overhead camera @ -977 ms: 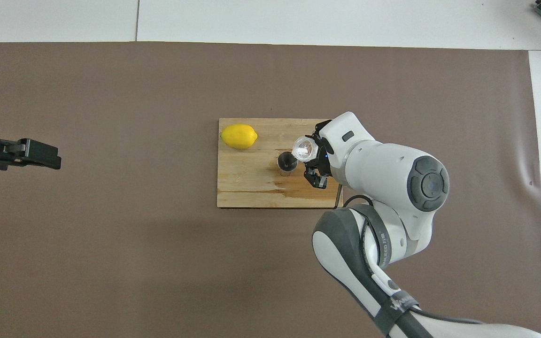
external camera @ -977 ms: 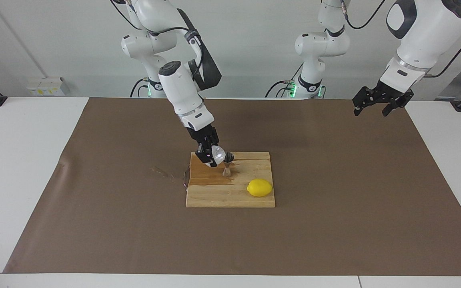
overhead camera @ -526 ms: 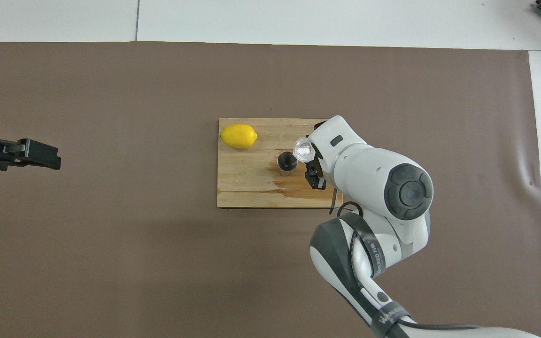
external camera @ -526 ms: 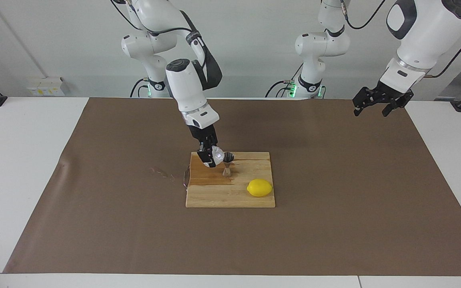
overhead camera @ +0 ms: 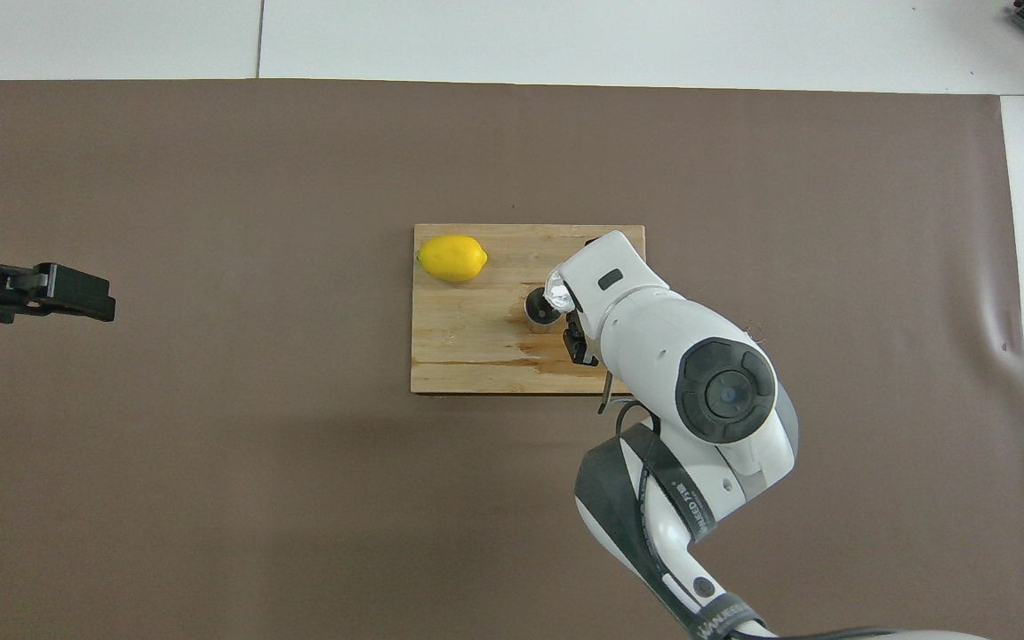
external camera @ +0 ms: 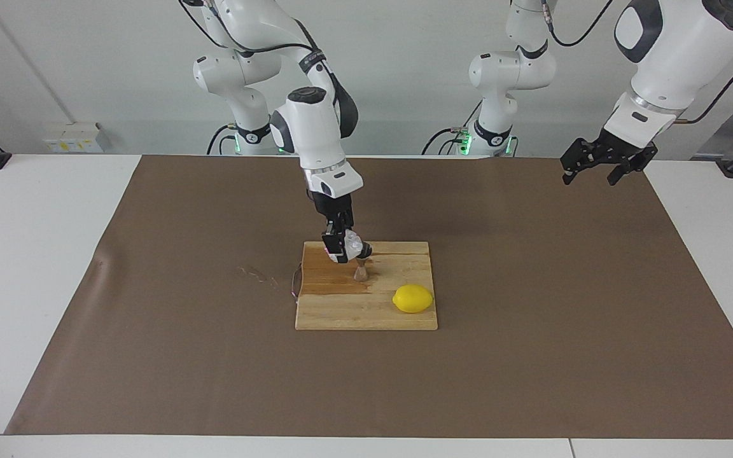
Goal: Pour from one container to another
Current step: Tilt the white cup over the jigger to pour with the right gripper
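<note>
A small translucent plastic cup (external camera: 352, 243) (overhead camera: 557, 286) is tipped steeply over the mouth of the steel hourglass jigger (external camera: 361, 267) (overhead camera: 540, 308), which stands upright on the wooden board (external camera: 398, 317) (overhead camera: 459, 338). My right gripper (external camera: 343, 247) (overhead camera: 572, 311) is shut on the cup, just above the jigger. In the overhead view the right arm's wrist hides most of the hand. The left gripper (external camera: 586, 174) (overhead camera: 76, 293) hangs open and waits high over the brown mat at the left arm's end of the table.
A yellow lemon (external camera: 413, 298) (overhead camera: 452, 258) lies on the board, farther from the robots than the jigger. A dark wet stain (external camera: 331, 283) marks the board beside the jigger. The brown mat (external camera: 532, 331) covers most of the white table.
The right arm has swung more upright and turned its wrist, so the cup tips further over the jigger. The left arm has not moved.
</note>
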